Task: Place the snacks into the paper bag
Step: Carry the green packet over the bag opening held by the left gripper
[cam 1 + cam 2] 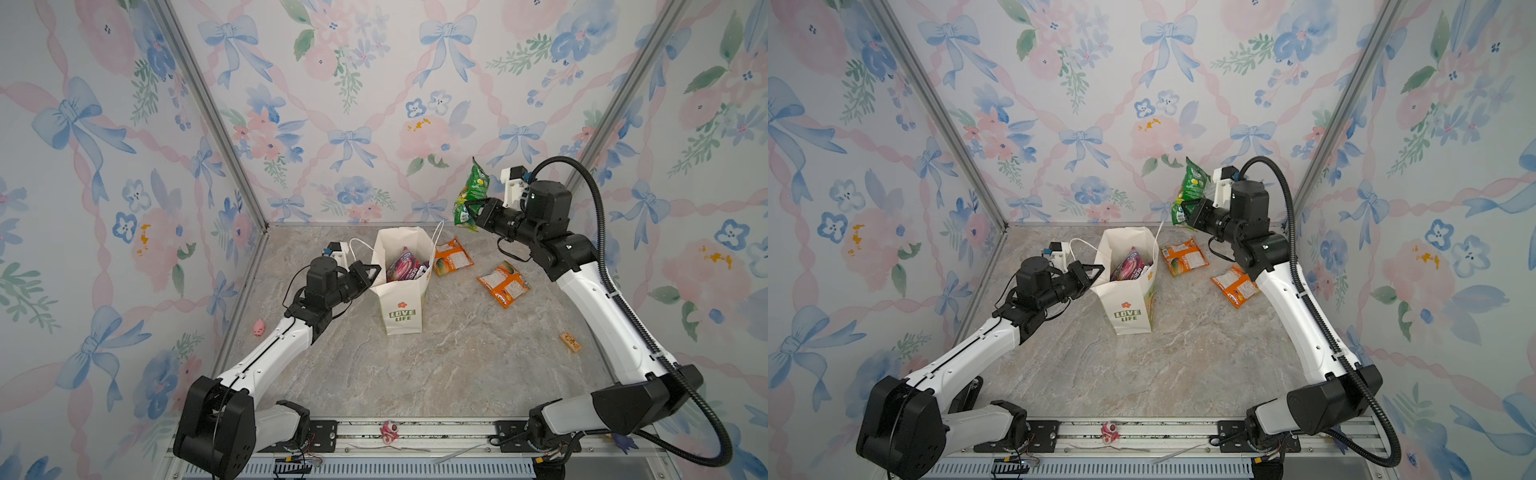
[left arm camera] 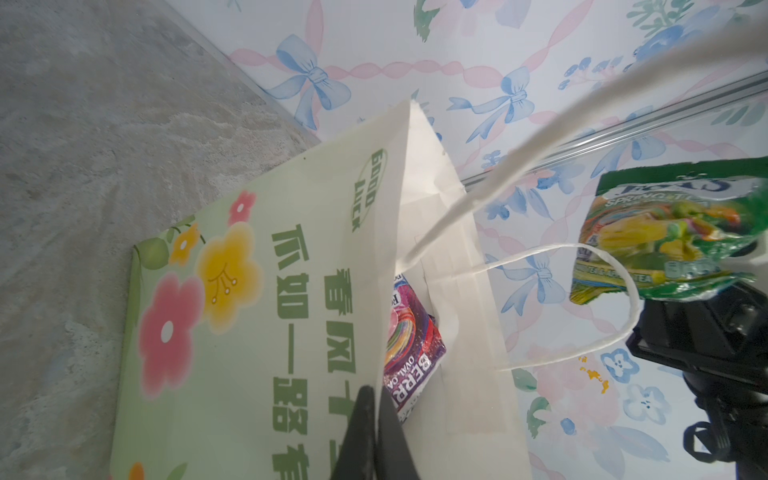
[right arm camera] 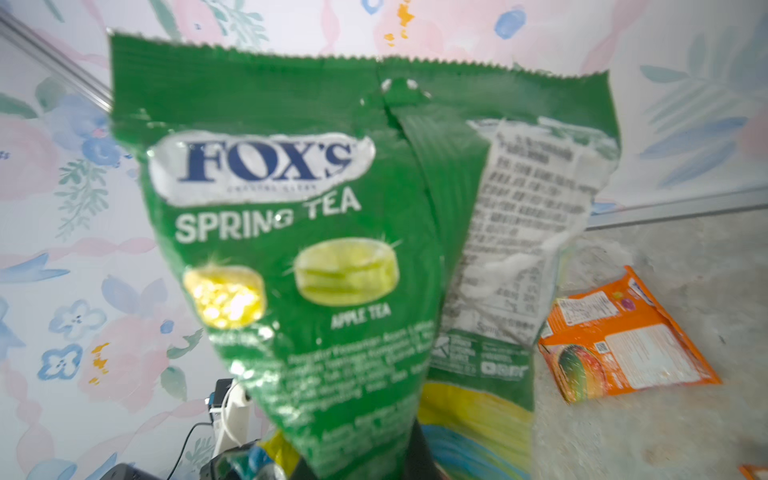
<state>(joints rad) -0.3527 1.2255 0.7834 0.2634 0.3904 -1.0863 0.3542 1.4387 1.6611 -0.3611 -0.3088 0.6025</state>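
The cream paper bag [image 1: 401, 316] [image 1: 1130, 318] stands open in the middle of the table. A purple snack packet [image 1: 405, 266] [image 1: 1128, 266] [image 2: 409, 345] lies inside it. My left gripper [image 1: 371, 271] [image 1: 1094, 272] [image 2: 376, 399] is shut on the bag's left rim. My right gripper [image 1: 471, 206] [image 1: 1187, 205] [image 3: 361, 461] is shut on a green FOX'S snack packet [image 1: 475, 183] [image 1: 1192, 180] [image 3: 291, 249] [image 2: 665, 232]. It holds the packet up in the air, behind and to the right of the bag. Two orange snack packets [image 1: 453, 257] [image 1: 503, 284] [image 1: 1185, 258] [image 1: 1235, 286] lie on the table right of the bag.
A small pink pig [image 1: 259, 328] sits by the left wall. A wooden block [image 1: 569, 341] lies at the right, near my right arm. A pink-and-white object [image 1: 390, 432] rests on the front rail. The bag's white cord handles [image 2: 540, 137] hang loose near my left wrist.
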